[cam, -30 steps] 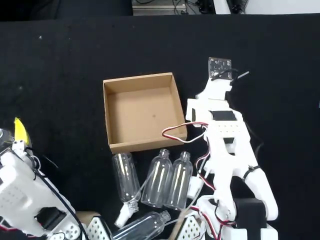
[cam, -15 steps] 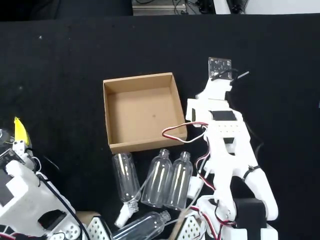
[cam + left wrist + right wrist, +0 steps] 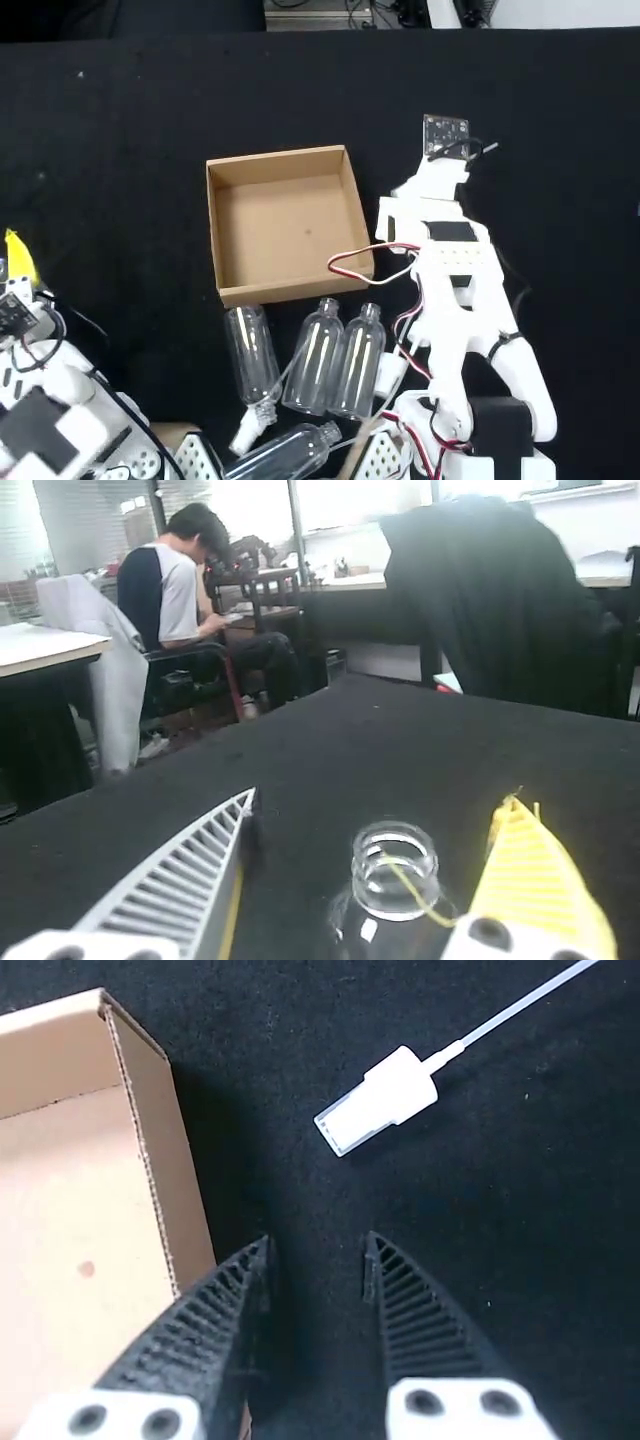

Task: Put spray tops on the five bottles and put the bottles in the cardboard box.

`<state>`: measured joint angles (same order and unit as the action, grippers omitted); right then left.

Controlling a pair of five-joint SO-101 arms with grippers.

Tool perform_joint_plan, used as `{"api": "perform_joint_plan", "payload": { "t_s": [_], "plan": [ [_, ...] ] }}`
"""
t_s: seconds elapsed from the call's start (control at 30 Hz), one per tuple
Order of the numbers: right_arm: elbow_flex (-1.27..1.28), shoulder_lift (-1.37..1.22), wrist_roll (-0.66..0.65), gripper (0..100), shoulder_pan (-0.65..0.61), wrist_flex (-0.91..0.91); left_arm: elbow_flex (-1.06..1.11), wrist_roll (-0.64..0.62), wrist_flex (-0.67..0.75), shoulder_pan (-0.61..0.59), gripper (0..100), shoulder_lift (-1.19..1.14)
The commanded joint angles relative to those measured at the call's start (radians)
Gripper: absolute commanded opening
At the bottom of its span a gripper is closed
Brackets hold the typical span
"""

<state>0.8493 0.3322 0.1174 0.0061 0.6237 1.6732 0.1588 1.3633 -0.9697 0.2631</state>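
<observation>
One bottle [image 3: 395, 872] between left tool's open fingers | right tool [image 3: 317, 1243] spread | black table [image 3: 120, 150] | office [image 3: 330, 540] behind

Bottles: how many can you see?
5. Three lie side by side near the box, one by the arm bases, one bottle between the left gripper's open fingers.

Four clear bottles [image 3: 313, 355] lie beside the open cardboard box [image 3: 290, 287].

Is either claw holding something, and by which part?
No. The left gripper is open, with a clear bottle between its fingers but not held. The right gripper is open and holds nothing.
</observation>
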Motion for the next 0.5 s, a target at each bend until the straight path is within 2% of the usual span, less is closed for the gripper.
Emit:
{"api": "perform_joint_plan", "payload": {
  "t_s": [0.0,0.1,0.23,0.47],
  "plan": [
    [-0.002,0.018,0.006,12.7,0.025,-0.026,0.012,0.003,-0.216,-0.008,34,0.206],
    [-0.002,0.018,0.006,12.7,0.025,-0.026,0.012,0.006,-0.382,0.001,34,0.325],
    [0.010,0.024,0.006,12.7,0.025,-0.026,0.012,0.008,-0.502,0.013,34,0.431],
    [0.012,0.024,0.006,12.7,0.025,-0.026,0.012,0.005,-0.537,0.018,34,0.428]
  ]
}}
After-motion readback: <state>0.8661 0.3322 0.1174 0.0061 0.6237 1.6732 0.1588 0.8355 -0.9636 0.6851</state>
